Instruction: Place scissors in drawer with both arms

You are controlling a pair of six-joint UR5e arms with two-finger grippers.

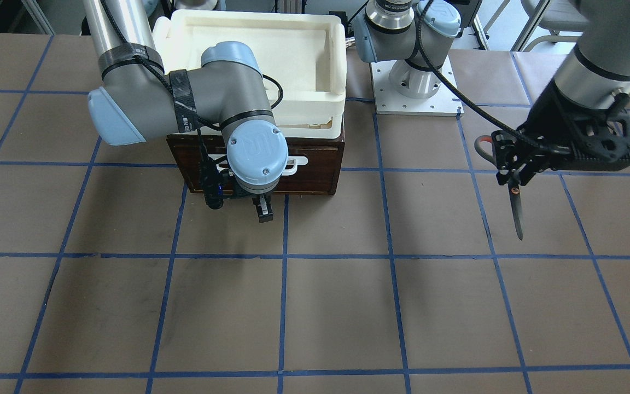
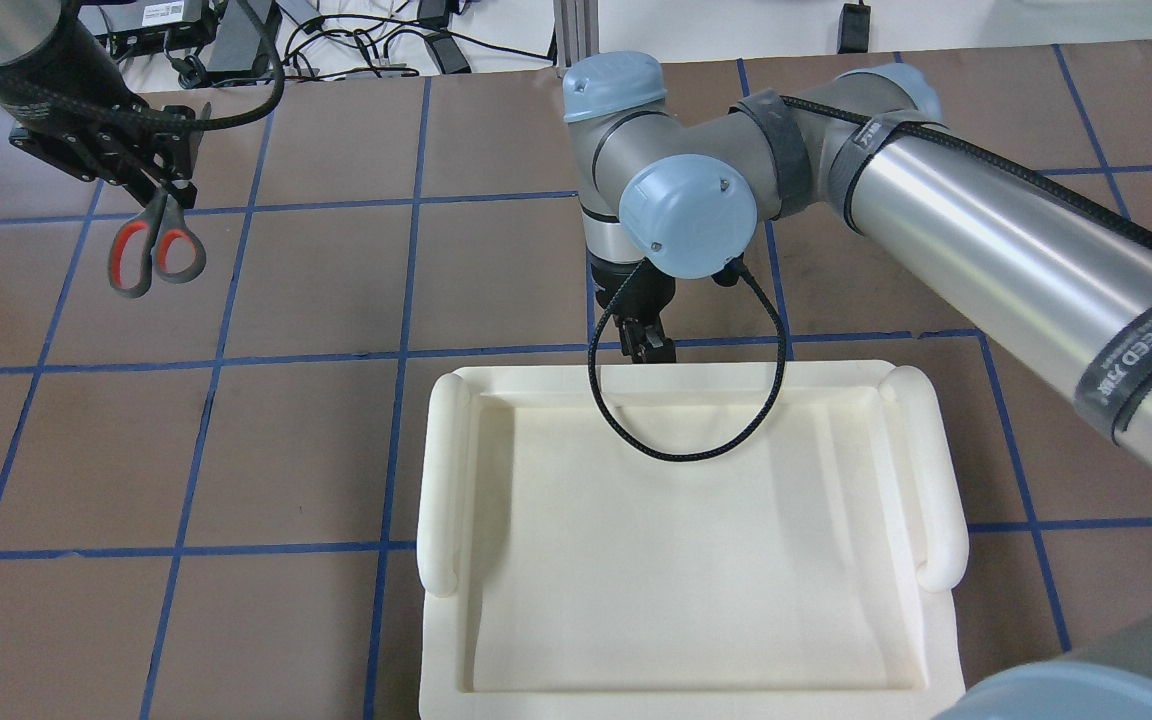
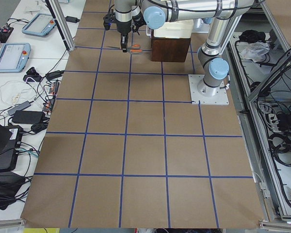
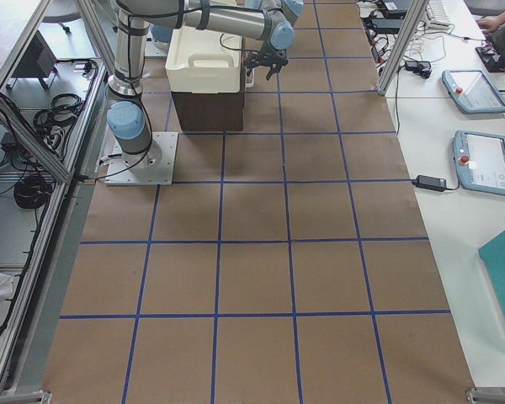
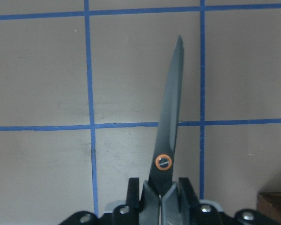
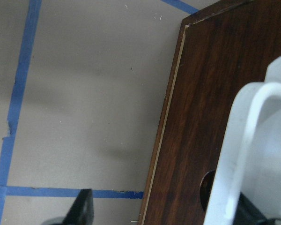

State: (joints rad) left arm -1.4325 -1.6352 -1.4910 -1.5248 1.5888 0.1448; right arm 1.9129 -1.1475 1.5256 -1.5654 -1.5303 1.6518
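My left gripper (image 2: 168,185) is shut on the scissors (image 2: 154,245) near the pivot and holds them above the table. The grey, orange-lined handles point toward the robot and the dark blades (image 1: 517,213) point away; the left wrist view shows the blade (image 5: 171,117) jutting out between the pads. The dark brown drawer (image 1: 315,164) is closed, with its white handle (image 1: 296,163) on the front. My right gripper (image 1: 263,210) hangs open just in front of the drawer. In the right wrist view its finger (image 6: 83,208) is left of the handle (image 6: 250,154).
A white foam tray (image 2: 446,480) sits on top of the drawer box and hides it from overhead. The left arm's white base plate (image 1: 413,93) stands beside the box. Brown table paper with blue tape lines lies all around.
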